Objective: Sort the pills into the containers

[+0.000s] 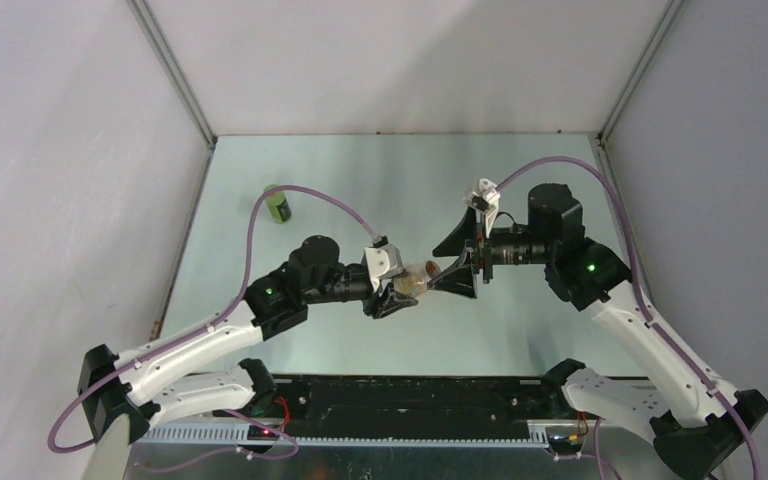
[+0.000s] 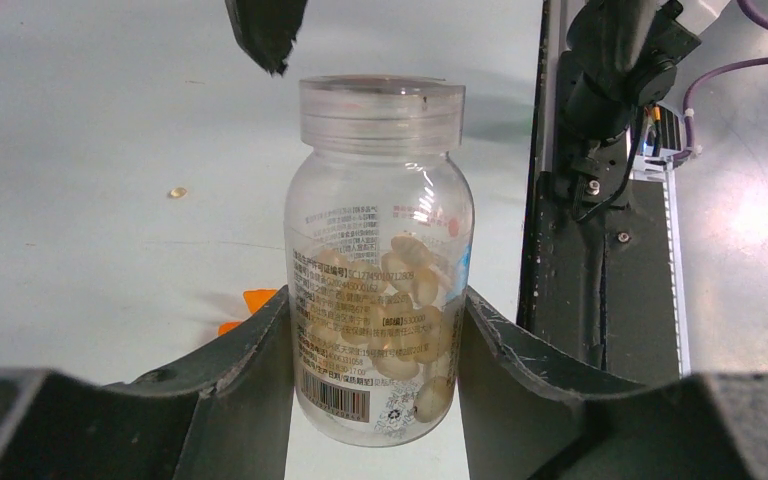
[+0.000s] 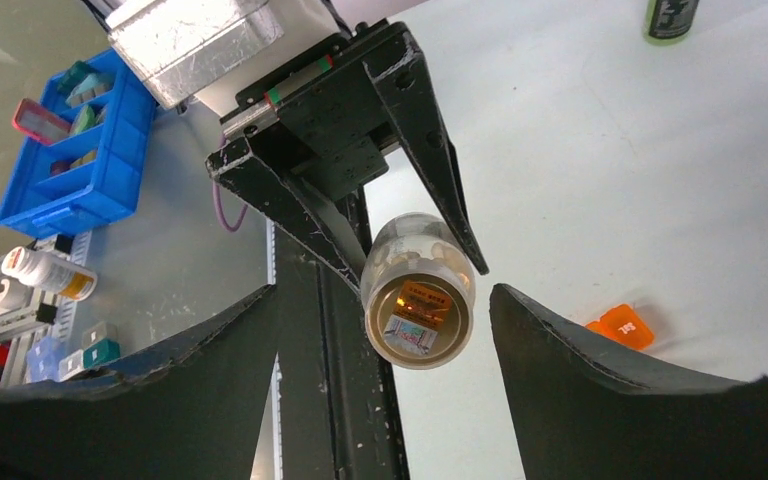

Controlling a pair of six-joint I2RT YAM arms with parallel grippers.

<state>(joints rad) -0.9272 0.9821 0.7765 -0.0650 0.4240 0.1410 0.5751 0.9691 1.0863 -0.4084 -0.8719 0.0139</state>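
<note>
My left gripper is shut on a clear vial half full of pale yellow pills, gripping its lower body and holding it above the table. The vial's clear cap, with an orange seal under it, points at my right gripper. That gripper is open, its fingers standing either side of the cap and apart from it. In the top view the two grippers meet mid-table, left and right. One loose pill lies on the table. The green bottle stands far left. The orange box lies below the vial.
The black base rail runs along the table's near edge. A blue bin with small items and a white bottle sit off the table beyond the rail. Grey walls enclose the table on three sides.
</note>
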